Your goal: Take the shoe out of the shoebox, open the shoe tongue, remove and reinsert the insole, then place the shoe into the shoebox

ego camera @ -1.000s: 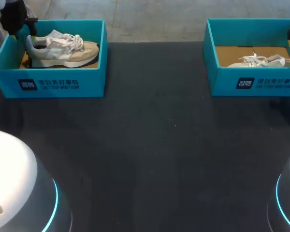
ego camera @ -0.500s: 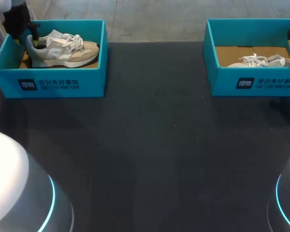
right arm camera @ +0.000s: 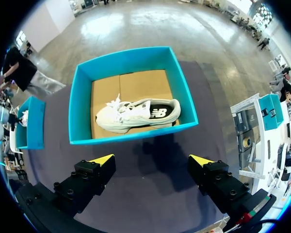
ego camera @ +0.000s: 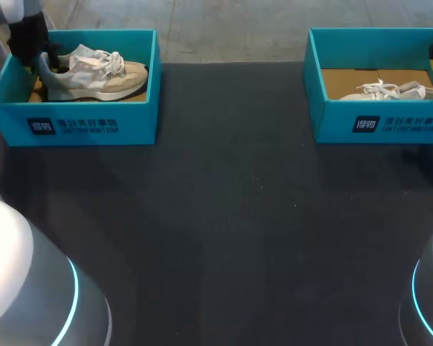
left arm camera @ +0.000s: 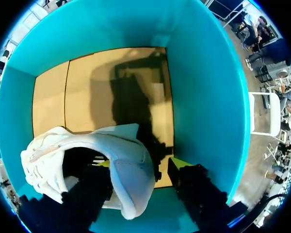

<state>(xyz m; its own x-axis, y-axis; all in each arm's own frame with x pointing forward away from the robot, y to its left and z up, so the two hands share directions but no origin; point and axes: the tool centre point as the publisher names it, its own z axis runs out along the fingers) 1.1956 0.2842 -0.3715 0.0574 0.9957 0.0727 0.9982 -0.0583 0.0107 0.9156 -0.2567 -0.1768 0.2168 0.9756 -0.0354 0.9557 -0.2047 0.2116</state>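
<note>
**Table** [ego camera: 231, 216]: dark surface. Two teal shoeboxes are set at its far edge, well apart.

**Left shoebox** [ego camera: 86, 126]: open-topped, with a brown cardboard floor. The left shoe [ego camera: 94, 72], white and beige with white laces, is found inside, upright on its sole. Its toe is turned toward the middle of the table and its heel toward the box's outer end wall.

**Left gripper** [left arm camera: 143, 164]: it is lowered into the left shoebox at the shoe's heel. In the left wrist view the fingers are seen apart, astride the back of the heel. One finger is placed at the shoe's mouth. The other is outside the heel, beside the teal wall, and a strip of cardboard floor shows between this finger and the heel. The shoe is therefore not clamped, and the gripper is recorded as not closed.

**Right shoebox** [ego camera: 375, 122]: open-topped, same make. The right shoe [right arm camera: 136, 114], white, is lying inside on the cardboard floor, toe toward the left shoebox. Its mouth appears to be turned upward.

**Right gripper** [right arm camera: 153, 159]: it is held above the bare table, short of the right shoebox. The fingers are spread wide and nothing is held between them. The box and shoe are seen ahead of it, untouched.
</note>
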